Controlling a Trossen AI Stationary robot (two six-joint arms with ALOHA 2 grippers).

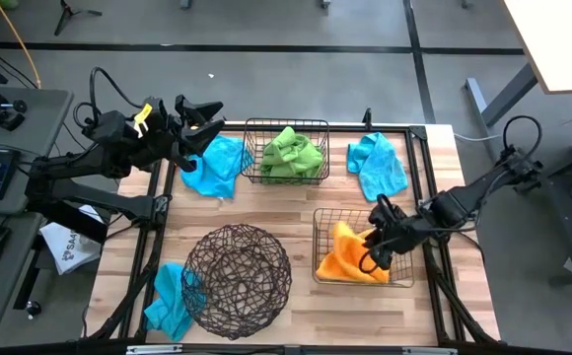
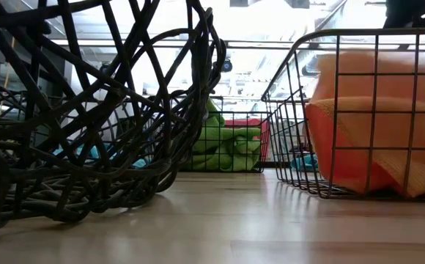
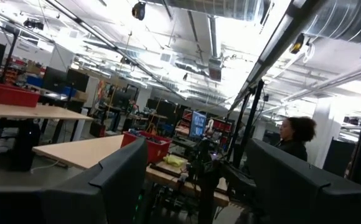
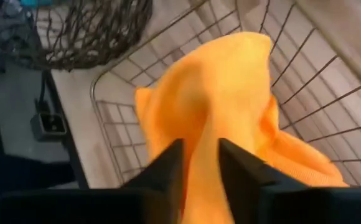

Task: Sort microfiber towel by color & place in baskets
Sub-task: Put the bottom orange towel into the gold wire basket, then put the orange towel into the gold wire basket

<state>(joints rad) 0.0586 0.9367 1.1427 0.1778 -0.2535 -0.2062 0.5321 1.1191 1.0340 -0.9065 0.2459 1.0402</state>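
High view: right gripper (image 1: 373,248) opens just above the orange towel (image 1: 350,258) inside the lower-right basket (image 1: 318,247); left gripper (image 1: 202,120), upper left, jaws spread.
Right wrist view: jaws parting, orange cloth already released.

Orange towel (image 2: 366,139) inside rectangular basket (image 2: 300,110)

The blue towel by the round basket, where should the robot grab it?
Best guess: pinch the blue towel on its raised crumpled middle, coming straight down from above. The round basket touches one side, so a sideways approach risks snagging wire. The left gripper is nearer.
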